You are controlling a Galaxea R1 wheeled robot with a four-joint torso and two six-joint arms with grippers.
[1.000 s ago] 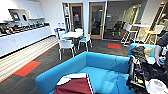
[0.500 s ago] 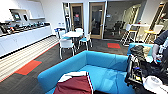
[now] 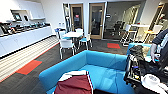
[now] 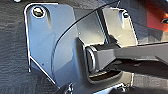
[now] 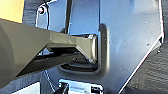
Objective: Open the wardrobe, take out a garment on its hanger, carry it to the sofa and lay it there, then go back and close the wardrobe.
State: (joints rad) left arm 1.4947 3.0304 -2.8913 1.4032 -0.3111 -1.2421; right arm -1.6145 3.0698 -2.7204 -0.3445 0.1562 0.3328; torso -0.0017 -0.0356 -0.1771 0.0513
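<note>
view barely shifted; garment [image 3: 75, 85] on sofa [image 3: 105, 67]

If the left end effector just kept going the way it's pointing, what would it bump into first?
Probably the dark carpet: its wrist camera looks onto floor, with a red carpet patch off to one side. Depth is unclear.

Robot body: a grey metal wrist plate [image 4: 50, 45] with round screws at its corners, a thin black cable [image 4: 75, 32] arcing across it, and a dark jointed bar [image 4: 130, 53]; the right wrist carries a like plate [image 5: 130, 37] and an olive-grey bar [image 5: 37, 42].
</note>
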